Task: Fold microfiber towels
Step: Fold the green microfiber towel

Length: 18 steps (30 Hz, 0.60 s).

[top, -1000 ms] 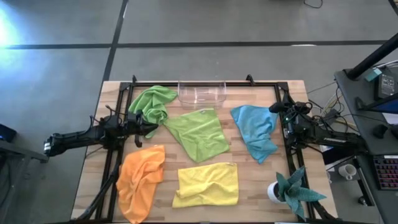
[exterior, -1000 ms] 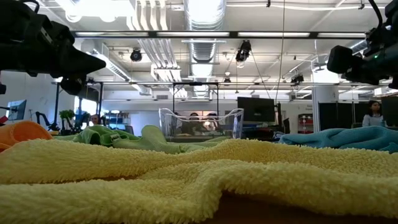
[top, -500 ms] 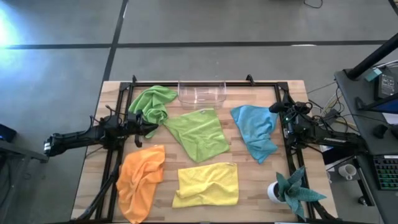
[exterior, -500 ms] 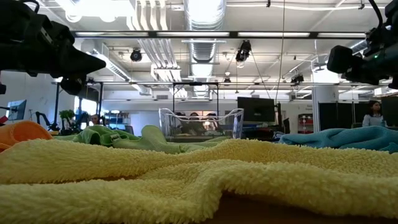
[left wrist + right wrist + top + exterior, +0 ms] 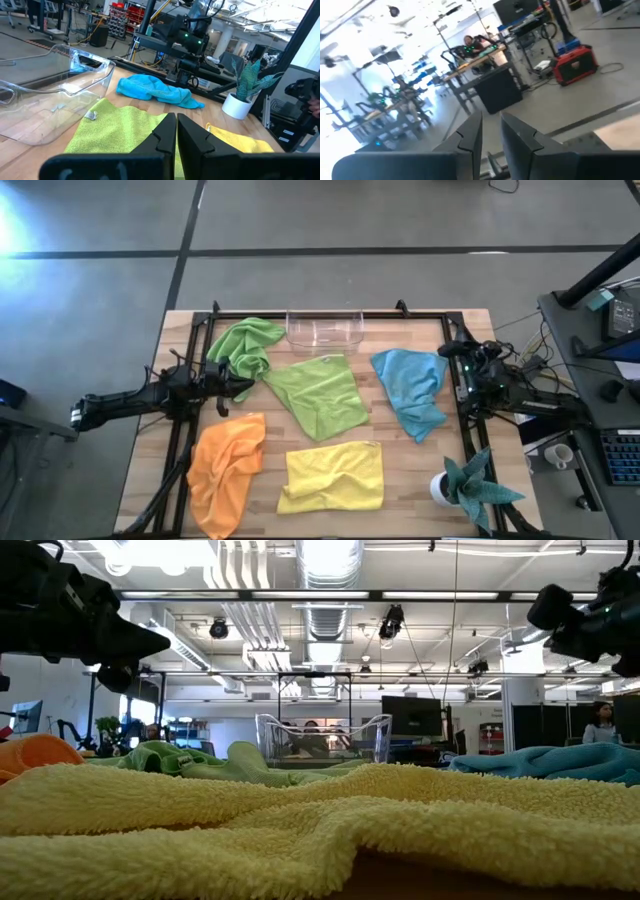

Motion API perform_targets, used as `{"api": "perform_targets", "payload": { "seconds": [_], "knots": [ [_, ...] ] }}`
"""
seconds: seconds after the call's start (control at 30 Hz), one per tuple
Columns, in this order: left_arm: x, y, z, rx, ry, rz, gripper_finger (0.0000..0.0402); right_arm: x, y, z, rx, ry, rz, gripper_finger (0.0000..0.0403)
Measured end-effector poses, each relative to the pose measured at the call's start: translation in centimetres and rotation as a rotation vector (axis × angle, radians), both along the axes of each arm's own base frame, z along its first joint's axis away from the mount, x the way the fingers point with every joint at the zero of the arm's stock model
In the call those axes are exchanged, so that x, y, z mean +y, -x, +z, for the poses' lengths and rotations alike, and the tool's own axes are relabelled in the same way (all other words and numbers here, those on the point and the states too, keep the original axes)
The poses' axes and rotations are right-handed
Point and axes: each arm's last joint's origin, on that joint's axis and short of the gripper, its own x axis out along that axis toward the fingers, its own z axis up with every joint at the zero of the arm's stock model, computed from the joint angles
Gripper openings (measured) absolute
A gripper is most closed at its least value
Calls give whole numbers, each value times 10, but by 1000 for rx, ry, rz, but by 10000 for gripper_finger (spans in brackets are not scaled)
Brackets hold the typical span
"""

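Clear plastic bin [image 5: 324, 329] sits at table's far edge, mid; teal spiky plant in white pot [image 5: 462, 485] at near right corner. Five microfiber towels lie crumpled on the wooden slat table [image 5: 420, 470]: two lime green [image 5: 318, 395] far/centre, orange [image 5: 226, 470] near left, yellow [image 5: 333, 476] near centre, light blue [image 5: 412, 390] right. Left gripper [image 5: 246, 385] closed, empty, beside lime towel. Right gripper [image 5: 444, 351] slightly apart, empty, tipped up toward room w/ desks, monitors.

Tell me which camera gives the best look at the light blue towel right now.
The high view: it shows the whole blue towel crumpled on the table's right side, near the right arm. The low view catches only its edge behind the yellow towel. The left wrist view shows it bunched in the distance. The right wrist view misses it.
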Motion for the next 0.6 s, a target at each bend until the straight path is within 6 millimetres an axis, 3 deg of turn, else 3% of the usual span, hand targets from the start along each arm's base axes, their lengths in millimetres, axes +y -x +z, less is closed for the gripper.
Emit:
{"api": "perform_targets", "payload": {
  "seconds": [0.17,0.43,0.6],
  "knots": [
    [0,0,0,0,1,1,0,2,4,23,-18,53,93,63],
    [0,0,0,0,2,2,0,9,20,79,-102,240,365,63],
    [0,0,0,0,3,2,0,11,22,106,-13,285,429,63]
  ]
}}
